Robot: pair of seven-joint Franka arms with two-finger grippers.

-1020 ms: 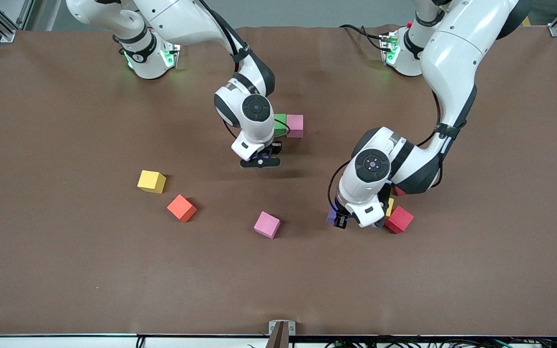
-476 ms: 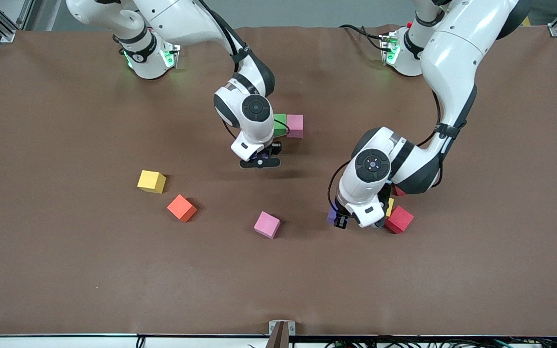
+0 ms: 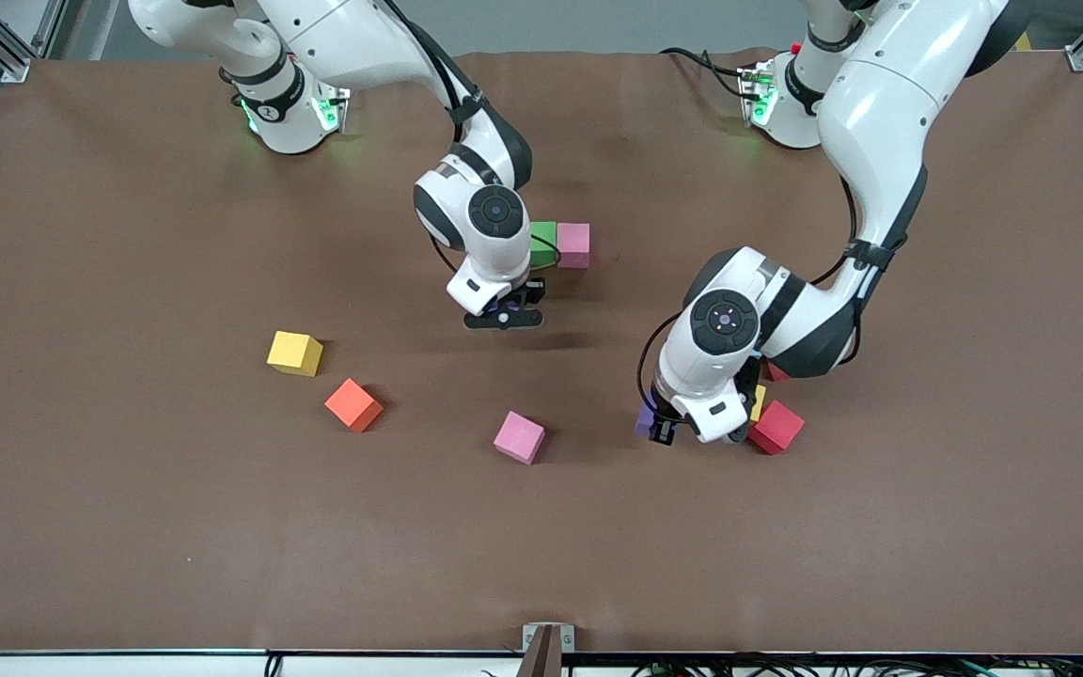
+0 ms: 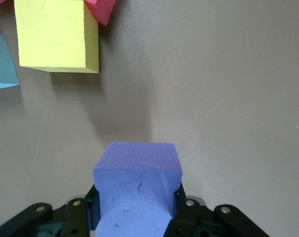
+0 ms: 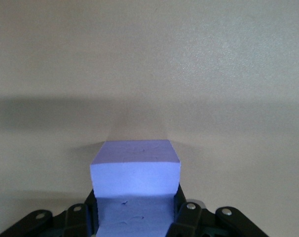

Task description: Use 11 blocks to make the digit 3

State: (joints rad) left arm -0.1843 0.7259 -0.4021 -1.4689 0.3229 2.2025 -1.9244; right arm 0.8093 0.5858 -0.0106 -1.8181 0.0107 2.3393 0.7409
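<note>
Loose blocks: we see pink block (image 3: 519,437), orange block (image 3: 353,404) and yellow block (image 3: 294,354) lying nearest the front camera, each turned differently.
Left gripper (image 4: 137,217): pinches a purple block (image 4: 137,190) beside the red block (image 3: 776,427).
Right gripper (image 5: 134,217): pinches another purple cube (image 5: 135,185) over bare table.
Digit 3: we see only green block (image 3: 543,243) touching a second pink block (image 3: 573,244), the pair running along the table's length.

no readable text, labels, brands or numbers anywhere in view
</note>
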